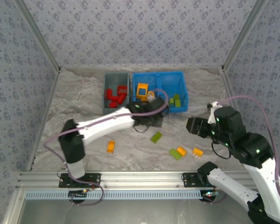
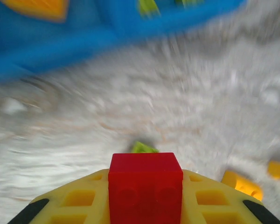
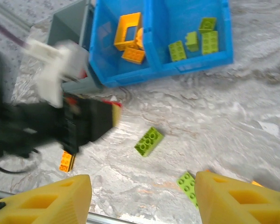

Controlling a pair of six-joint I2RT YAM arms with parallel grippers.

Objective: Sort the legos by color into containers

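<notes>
red lego [image 2: 145, 193] in left pincer [image 2: 145, 173], studs toward wrist.

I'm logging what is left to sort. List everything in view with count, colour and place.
gray bin: one, gray, far side of the table
blue bin: one, blue, two compartments, right of the gray bin
red bricks: several, red, in the gray bin
orange pieces: at least two, orange, blue bin's left compartment
green bricks: four, lime green, blue bin's right compartment
loose green bricks: two, lime green, on the table
loose orange bricks: three, orange, on the table
red brick: one, red, between the left fingers
table: one, marbled gray-white
left fingers: yellow, shut on the red brick
right fingers: yellow, open, empty
</notes>
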